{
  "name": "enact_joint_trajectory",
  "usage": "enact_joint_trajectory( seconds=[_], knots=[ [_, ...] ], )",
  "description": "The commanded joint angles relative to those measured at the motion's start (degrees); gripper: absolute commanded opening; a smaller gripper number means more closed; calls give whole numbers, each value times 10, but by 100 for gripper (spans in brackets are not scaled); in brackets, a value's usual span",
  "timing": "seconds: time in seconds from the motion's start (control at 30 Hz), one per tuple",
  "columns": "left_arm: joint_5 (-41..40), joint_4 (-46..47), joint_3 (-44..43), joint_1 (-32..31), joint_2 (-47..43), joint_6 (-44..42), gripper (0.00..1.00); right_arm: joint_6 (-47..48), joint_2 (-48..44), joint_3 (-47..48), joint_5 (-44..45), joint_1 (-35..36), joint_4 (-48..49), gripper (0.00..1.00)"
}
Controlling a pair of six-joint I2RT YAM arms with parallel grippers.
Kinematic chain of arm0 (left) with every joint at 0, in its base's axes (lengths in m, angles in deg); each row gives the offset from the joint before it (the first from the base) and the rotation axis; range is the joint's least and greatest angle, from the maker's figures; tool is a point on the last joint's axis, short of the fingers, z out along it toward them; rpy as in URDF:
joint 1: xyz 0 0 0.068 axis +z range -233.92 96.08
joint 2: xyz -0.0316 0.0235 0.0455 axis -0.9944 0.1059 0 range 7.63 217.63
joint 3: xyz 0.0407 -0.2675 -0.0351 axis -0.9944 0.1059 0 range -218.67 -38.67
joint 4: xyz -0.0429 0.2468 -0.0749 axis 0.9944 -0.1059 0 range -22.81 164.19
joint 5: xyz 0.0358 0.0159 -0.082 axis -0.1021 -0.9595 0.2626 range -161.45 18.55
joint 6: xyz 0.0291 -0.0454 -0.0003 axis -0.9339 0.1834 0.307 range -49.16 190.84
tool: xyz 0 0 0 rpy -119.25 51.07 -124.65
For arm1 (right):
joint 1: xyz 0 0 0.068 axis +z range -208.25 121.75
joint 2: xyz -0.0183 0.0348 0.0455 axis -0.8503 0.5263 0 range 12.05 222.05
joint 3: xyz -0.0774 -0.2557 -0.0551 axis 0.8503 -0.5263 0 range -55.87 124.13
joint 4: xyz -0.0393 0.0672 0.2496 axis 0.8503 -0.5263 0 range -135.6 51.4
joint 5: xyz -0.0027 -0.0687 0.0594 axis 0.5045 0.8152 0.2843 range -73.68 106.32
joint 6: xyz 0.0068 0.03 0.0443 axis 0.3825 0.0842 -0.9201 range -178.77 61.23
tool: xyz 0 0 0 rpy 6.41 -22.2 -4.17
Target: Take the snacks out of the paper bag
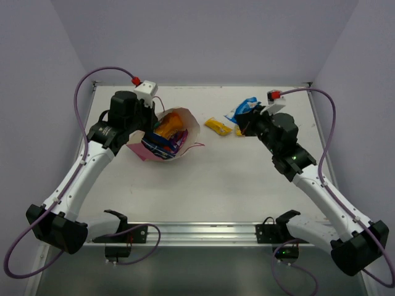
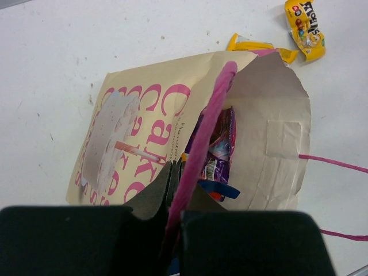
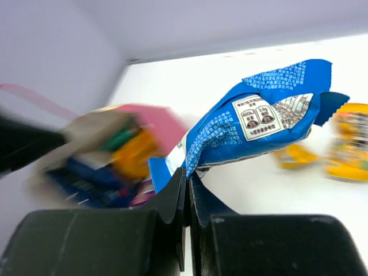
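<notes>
the right gripper point(image 3: 187, 179) is clenched on one corner of a glossy blue snack packet point(image 3: 253, 129), with two small yellow packets point(image 1: 217, 126) lying on the white table point(image 1: 216, 185) just beside it. the left gripper point(image 2: 174, 172) is pinched shut on the thin pink loop handle point(image 2: 208, 123) of the cream paper bag point(image 2: 132, 109), which lies on its side at the far left, mouth open, with orange, purple and dark blue packets point(image 2: 221, 138) inside.

Bare table point(image 1: 210, 197) between paper bag point(image 1: 189, 122) and yellow packets point(image 1: 218, 127); pink handle point(image 2: 202, 137) across bag mouth.
</notes>
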Motion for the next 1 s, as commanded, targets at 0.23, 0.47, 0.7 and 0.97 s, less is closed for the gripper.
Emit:
enact_joint_trajectory(
  seconds=[0.23, 0.47, 0.7, 0.97],
  knots=[
    [24, 17, 4, 0, -27, -37, 0, 5, 203, 15, 4, -258, 22, 1],
    [32, 18, 5, 0, -25, -39, 0, 47, 308, 103, -30, -283, 1, 48],
    [33, 15, 6, 0, -27, -43, 0, 147, 176, 43, -110, -118, 51, 70],
    [30, 11, 7, 0, -28, -44, 0, 221, 208, 101, -144, 115, 100, 70]
  ],
)
